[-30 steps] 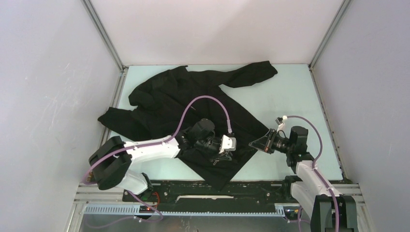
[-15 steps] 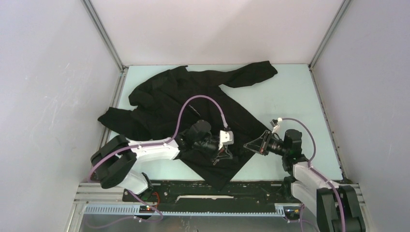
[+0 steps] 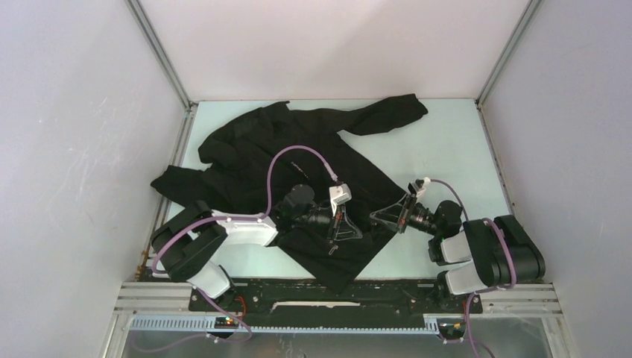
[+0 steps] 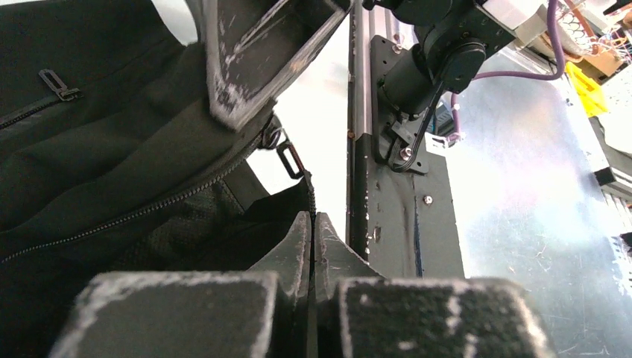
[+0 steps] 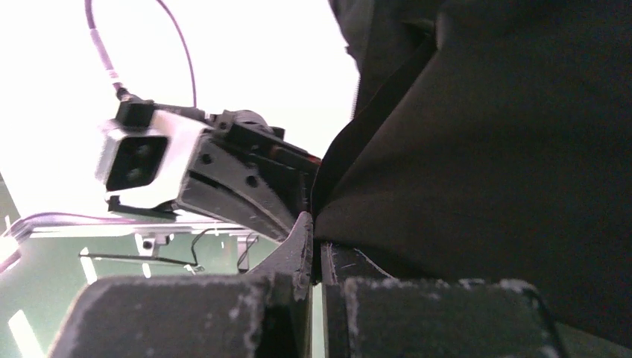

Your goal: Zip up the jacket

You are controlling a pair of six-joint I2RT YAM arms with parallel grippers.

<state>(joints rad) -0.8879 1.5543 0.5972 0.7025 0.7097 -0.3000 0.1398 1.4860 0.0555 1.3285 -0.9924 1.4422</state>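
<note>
The black jacket (image 3: 298, 149) lies spread on the pale green table (image 3: 447, 149), hem toward the near edge. My left gripper (image 3: 344, 228) is shut on the jacket's front edge near the hem. In the left wrist view its jaws (image 4: 313, 224) pinch the toothed zipper edge (image 4: 134, 216), with a small slider pull (image 4: 289, 159) just beyond. My right gripper (image 3: 378, 218) is shut on the jacket's fabric edge (image 5: 447, 149) close beside it. In the right wrist view its jaws (image 5: 317, 231) hold the hem. A pocket zip pull (image 4: 56, 82) shows at the left.
The black base plate (image 3: 298, 292) and metal frame rail (image 3: 335, 321) run along the near edge, just below the hem. Grey walls (image 3: 74, 149) close the left, right and back sides. The left arm's purple cable (image 3: 298, 153) arcs over the jacket.
My right gripper has moved left toward the jacket hem and risen a little. My left gripper has shifted slightly back and tilted, still on the front edge.
</note>
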